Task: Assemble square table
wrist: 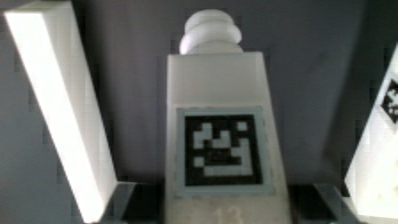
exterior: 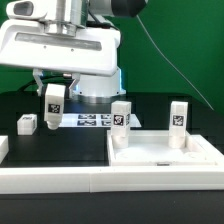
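Black table (exterior: 70, 145), green wall (exterior: 170, 50) behind. At the exterior view's left a loose leg (exterior: 27, 123) lies on the surface. Beside it the gripper (exterior: 53, 92) is clamped on a tagged leg (wrist: 221, 120), clear of the surface. Bare black room follows, then the square tabletop (exterior: 165, 152) with two upright legs (exterior: 121, 115) at its far corners.

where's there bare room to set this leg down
Free: the black table bordered by the lying leg, marker board, tabletop and rail. Also the tabletop's middle. Crowded: its back corners, both with standing legs, and under the hand with the held leg.
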